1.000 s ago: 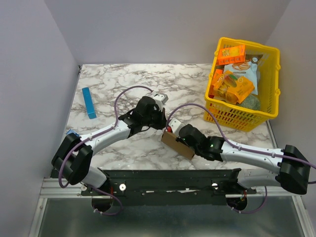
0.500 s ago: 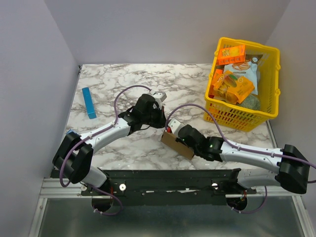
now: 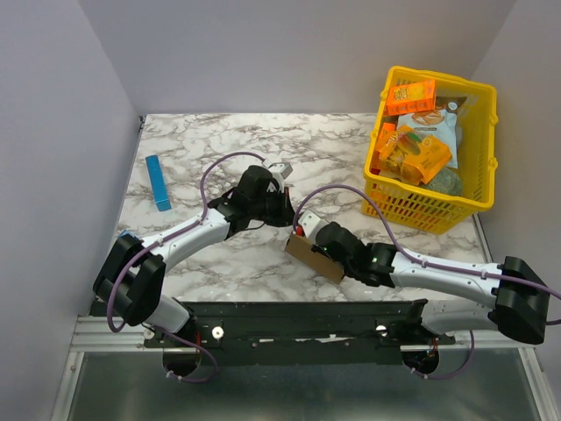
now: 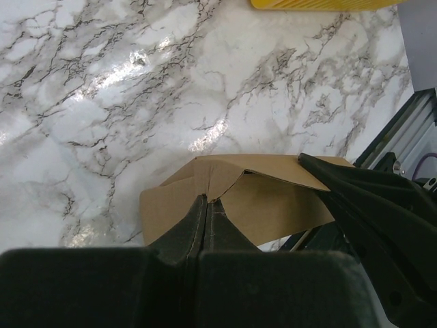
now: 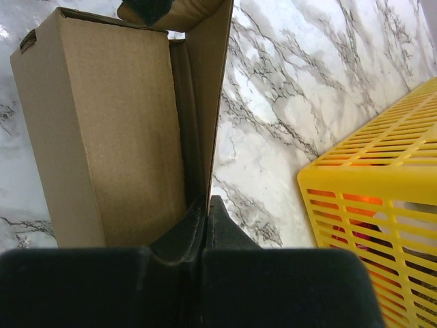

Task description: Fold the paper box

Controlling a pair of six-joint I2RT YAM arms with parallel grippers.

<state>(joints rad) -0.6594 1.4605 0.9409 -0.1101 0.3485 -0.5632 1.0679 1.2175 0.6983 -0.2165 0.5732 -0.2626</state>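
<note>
The paper box is a plain brown carton lying near the table's front edge, between the two arms. In the right wrist view the paper box stretches away from me, one long side flap standing up. My right gripper is shut on that flap's edge. In the left wrist view my left gripper is shut, with its tips against a folded end flap of the box; nothing shows between the fingers. From above, the left gripper is at the box's far end and the right gripper is just beside it.
A yellow basket of orange snack boxes and packets stands at the right; its slotted wall is close to my right wrist. A slim blue bar lies at the left. The black frame rail runs along the near edge.
The left arm's wrist has turned slightly. The box and the right arm have not visibly moved.
</note>
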